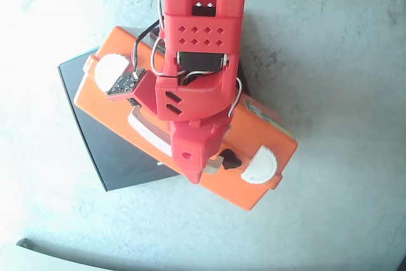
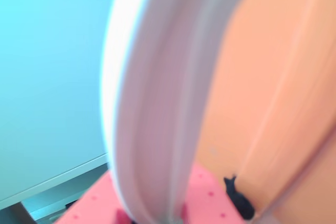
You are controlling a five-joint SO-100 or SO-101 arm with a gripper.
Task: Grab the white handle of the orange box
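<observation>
The orange box (image 1: 266,132) lies slantwise under my red arm in the overhead view. Its round white latches sit at the upper left (image 1: 111,72) and lower right (image 1: 260,165). The white handle (image 1: 147,129) runs along the box's lower-left edge, with a black mount (image 1: 230,159) at its right end. My gripper (image 1: 198,171) is down on the handle's middle and covers it. In the wrist view the handle (image 2: 157,103) fills the centre, very close, and runs down into my pink jaws (image 2: 155,214), which close round it. The orange box (image 2: 273,93) is at the right.
A flat black box (image 1: 104,150) lies under the orange box and sticks out at the lower left. The grey table (image 1: 342,49) surrounds both. A pale edge (image 1: 38,259) shows at the bottom left corner.
</observation>
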